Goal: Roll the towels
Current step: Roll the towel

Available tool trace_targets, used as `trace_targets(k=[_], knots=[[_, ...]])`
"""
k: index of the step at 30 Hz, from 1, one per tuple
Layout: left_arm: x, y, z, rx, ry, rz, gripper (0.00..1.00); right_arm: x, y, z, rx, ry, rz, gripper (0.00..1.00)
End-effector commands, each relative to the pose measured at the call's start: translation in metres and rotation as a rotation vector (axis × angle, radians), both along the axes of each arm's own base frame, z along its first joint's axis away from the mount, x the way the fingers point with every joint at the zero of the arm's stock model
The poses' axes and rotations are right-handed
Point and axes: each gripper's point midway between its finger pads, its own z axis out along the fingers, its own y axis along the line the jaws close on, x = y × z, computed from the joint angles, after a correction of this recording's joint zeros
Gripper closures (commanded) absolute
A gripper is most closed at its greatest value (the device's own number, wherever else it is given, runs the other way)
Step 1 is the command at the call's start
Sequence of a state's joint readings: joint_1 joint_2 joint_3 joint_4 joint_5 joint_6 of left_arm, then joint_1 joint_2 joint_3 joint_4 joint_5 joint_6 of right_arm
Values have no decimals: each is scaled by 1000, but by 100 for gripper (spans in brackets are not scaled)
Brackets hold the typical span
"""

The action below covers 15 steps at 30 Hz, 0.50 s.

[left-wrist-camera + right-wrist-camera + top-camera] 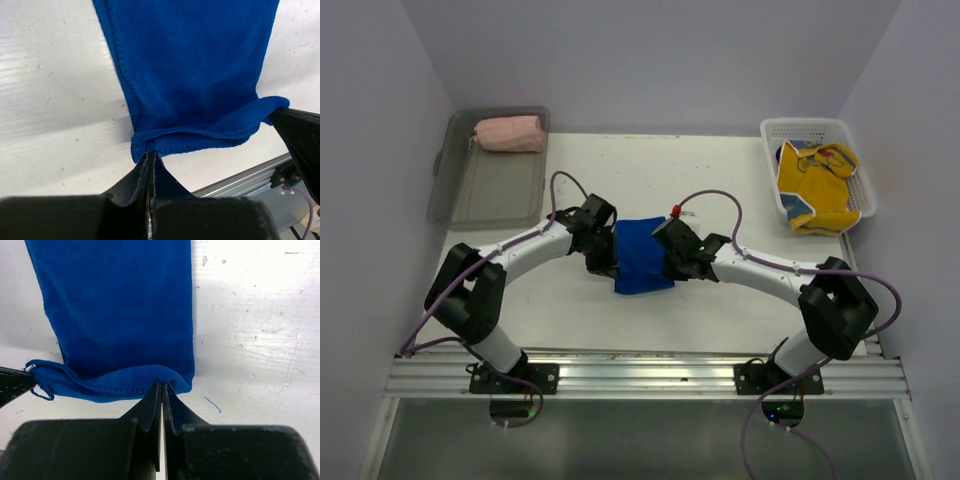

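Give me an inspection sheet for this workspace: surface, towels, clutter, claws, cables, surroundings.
Surface: white table, scuffed and speckled.
Job's things: blue towel at centre; pink towel rolled in the grey tray; yellow towel crumpled in the white basket.
Clutter: a loose blue thread on the table.
Claws: left claw and right claw each shut on a corner of the blue towel's folded edge.
Cables: purple cables loop along both arms.
Surroundings: pale walls; metal rail at the near edge.

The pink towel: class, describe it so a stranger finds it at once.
At the table's far left corner sits a grey tray. The pink towel lies at its far end. Unlike the blue towel and yellow towel, it is rolled up.
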State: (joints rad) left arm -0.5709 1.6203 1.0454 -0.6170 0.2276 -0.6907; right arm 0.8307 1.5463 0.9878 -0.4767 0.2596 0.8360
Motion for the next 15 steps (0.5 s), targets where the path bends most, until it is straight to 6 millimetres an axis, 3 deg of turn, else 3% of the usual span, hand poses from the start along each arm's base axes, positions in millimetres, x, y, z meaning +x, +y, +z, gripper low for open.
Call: trace_targets(k=[1,6,15], knots=[[21,-3,11,-7,-53,-1,100,16,10,8,23,-28,10,100],[29,-9,14,-15,-49,-13,100,23,13,6,31,-23,2,100],[36,-3,9,41,-52,3,100,35,11,4,39,-28,-31,100]])
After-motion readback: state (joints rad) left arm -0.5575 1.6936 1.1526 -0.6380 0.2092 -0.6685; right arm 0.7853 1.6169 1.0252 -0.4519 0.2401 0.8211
